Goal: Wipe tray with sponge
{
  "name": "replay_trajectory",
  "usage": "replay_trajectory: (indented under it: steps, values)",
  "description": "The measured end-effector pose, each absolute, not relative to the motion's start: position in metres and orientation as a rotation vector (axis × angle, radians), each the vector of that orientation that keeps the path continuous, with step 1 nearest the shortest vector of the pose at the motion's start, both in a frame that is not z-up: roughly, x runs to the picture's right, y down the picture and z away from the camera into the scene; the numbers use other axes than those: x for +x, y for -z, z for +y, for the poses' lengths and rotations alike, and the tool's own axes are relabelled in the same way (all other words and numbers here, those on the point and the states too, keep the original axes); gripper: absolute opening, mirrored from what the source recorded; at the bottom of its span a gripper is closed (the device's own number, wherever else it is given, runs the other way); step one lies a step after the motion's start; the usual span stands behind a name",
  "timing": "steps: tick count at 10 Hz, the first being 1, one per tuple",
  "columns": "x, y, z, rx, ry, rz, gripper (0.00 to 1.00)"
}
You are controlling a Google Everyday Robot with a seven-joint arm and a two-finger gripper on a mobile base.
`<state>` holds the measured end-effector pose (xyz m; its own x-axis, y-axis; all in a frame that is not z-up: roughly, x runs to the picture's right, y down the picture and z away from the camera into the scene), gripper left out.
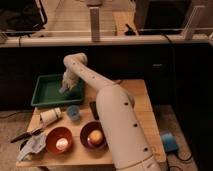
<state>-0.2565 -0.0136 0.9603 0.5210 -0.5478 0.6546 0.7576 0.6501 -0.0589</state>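
Wooden table (141, 102) bears rimmed green tray (47, 91), gripper (64, 90) above.

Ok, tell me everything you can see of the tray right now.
The tray is a large, shallow green rectangle with a raised rim, plastic by its look. It lies flat on the table's far left corner, long side toward the camera. The gripper is above it, right of its middle. The floor left of that looks bare. A small grey-blue thing shows at the gripper's fingertips.
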Motion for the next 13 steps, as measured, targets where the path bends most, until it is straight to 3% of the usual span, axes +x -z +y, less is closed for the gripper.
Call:
replay_trajectory:
  steps: [9,13]
  values:
    - [-0.239,-0.997,-0.003,-0.376,0.690,-0.657,0.00]
    - [-0.267,-1.005,-0.016,-0.320,0.698,-0.716,0.00]
